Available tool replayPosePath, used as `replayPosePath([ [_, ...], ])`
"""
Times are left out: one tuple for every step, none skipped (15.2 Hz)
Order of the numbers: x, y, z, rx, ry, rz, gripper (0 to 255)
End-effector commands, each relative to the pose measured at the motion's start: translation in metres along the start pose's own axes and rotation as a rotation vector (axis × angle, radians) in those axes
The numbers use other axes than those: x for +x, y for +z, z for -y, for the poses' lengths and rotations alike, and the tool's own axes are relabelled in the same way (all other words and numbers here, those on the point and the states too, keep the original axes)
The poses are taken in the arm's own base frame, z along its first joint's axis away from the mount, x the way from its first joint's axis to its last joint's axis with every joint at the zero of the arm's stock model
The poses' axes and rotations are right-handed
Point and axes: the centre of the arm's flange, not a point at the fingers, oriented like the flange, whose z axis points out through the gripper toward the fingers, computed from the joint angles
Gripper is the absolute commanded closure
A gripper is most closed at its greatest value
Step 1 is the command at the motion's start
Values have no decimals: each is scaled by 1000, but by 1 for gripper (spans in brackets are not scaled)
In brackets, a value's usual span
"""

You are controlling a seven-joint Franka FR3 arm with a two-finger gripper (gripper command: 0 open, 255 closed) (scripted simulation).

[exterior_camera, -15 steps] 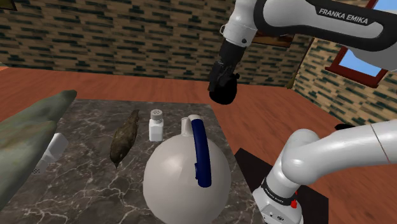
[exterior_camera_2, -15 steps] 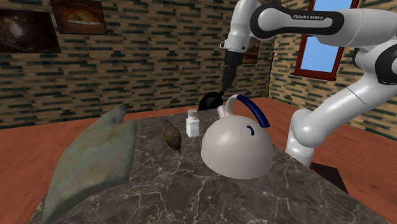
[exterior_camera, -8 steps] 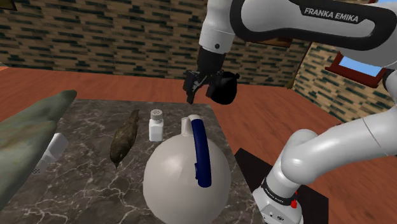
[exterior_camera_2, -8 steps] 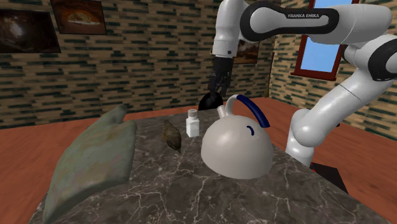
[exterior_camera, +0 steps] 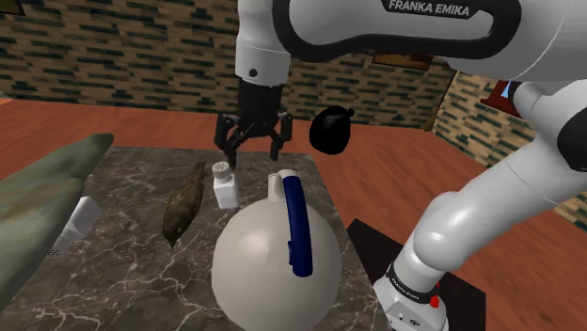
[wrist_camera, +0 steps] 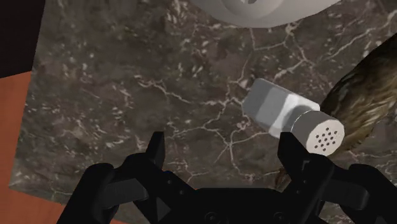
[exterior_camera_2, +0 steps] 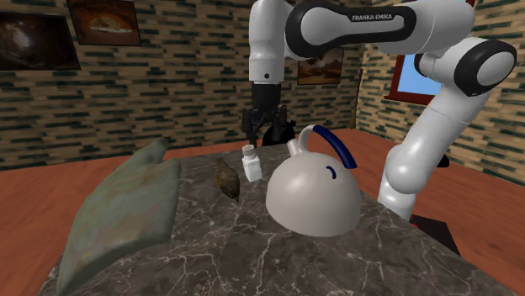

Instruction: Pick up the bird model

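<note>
The bird model is a brown, feathered shape lying on the dark marble table; it also appears as the bird and the bird. A white shaker stands just beside it, toward the shoulder view's right. My black gripper hangs open above the table's far edge, over the shaker and slightly right of the bird. In the wrist view the gripper has its fingers wide apart with bare marble between them; the shaker lies by one finger.
A large white kettle with a blue handle stands near the stand side of the table. A grey-green cushion lies along the shoulder view's left. A black round object sits beyond the table. The floor is reddish wood.
The arm has swung toward the shoulder view's left, from beside the black round object to above the shaker. The gripper now points down at the table and stands open.
</note>
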Motion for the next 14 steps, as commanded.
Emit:
replayPosePath([
  [3, 6, 27, -3, 60, 24, 0],
  [6, 9, 40, -5, 87, 36, 0],
  [10, 12, 53, -8, 113, 47, 0],
  [13, 16, 65, -10, 140, 58, 0],
  [17, 19, 78, -12, 167, 70, 0],
  [22, 23, 91, -14, 194, 81, 0],
  [26, 26, 103, -17, 220, 92, 0],
  [31, 30, 115, -19, 247, 104, 0],
  [36, 34, 127, -21, 274, 115, 0],
  [37, 34, 128, -21, 275, 116, 0],
  [37, 39, 128, -21, 275, 116, 0],
  [37, 44, 128, -21, 275, 116, 0],
  [37, 50, 127, -21, 275, 116, 0],
  [37, 55, 127, -21, 275, 116, 0],
])
